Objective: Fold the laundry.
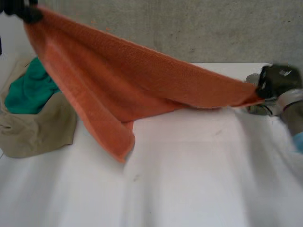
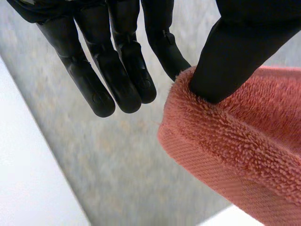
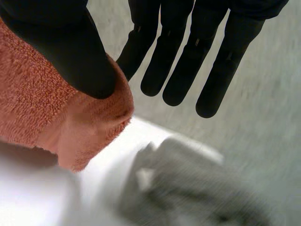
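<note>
Left hand (image 1: 22,10) is raised high at the far edge of the scene, pinching one corner of the orange towel (image 1: 142,80). In its wrist view the thumb presses onto the towel's thick hem and traps it against the nearest finger, while the other fingers (image 2: 101,70) point out straight beside the cloth, in front of the grey wall (image 1: 199,28). Below this hand and a little toward the middle, a green cloth (image 1: 31,90) lies on top of a beige cloth (image 1: 40,127), both heaped on the white table (image 1: 189,179). From the left hand the towel slopes downward as a taut sheet toward the right hand (image 1: 277,82), which sits much lower, close above the table. Between the two hands, nearer the left one, a loose corner of the towel hangs down to the table; whether it touches the surface cannot be told. The right hand grasps the opposite corner. In its wrist view the thumb bears down on the bunched terry and holds it against the nearest finger, and the remaining fingers (image 3: 188,66) stretch out straight past the cloth. Under those fingertips a blurred grey thing (image 3: 188,188) lies on the table.
</note>
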